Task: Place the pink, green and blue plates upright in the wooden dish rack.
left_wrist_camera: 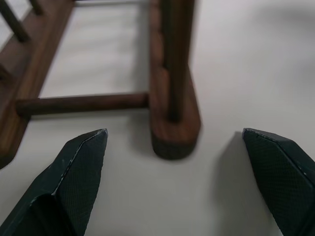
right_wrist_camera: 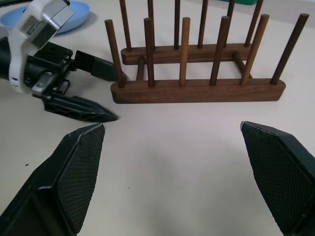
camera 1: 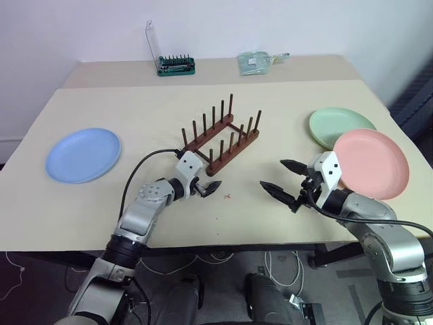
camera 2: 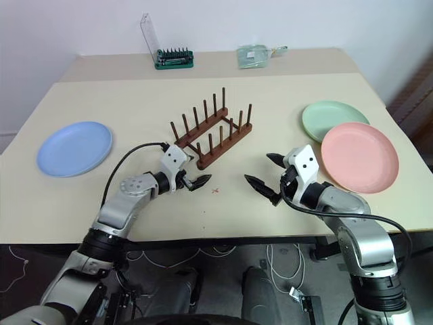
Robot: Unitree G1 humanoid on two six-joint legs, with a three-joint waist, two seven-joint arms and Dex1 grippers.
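You are looking down over a pale beige table (camera 1: 284, 223) with a smooth matte top. At its centre stands the rack (camera 1: 222, 139), small and dark reddish-brown, two wooden rails joined by crossbars, each rail carrying a row of thin round pegs; it sits at an angle to you and holds nothing. Your left gripper (camera 1: 206, 188) hovers low just in front of the rack's near end, its two black, finely textured fingers spread apart with nothing between them; in the left wrist view the rounded end of one rail (left_wrist_camera: 174, 125) lies between the fingertips, not touched. That placement reads as lining up on the rack, perhaps to steady or shift it, not as reaching for a plate. Your right gripper (camera 1: 285, 181) hangs above bare table to the right of the rack, fingers also wide and empty, pointing inward toward the rack. All three plates lie flat, none yet racked. The blue plate (camera 1: 83, 154) rests alone far to your left, well apart from the rack. The green plate (camera 1: 329, 123) and pink plate (camera 1: 379, 159) sit on your right, the pink one overlapping the green's near edge and lying just beside your right wrist, so it looks the easiest first pick. Each plate is round, plain and matte with a shallow rim. At the table's far edge sit a green tool holder (camera 1: 176, 65) and a clear packet (camera 1: 256, 62).
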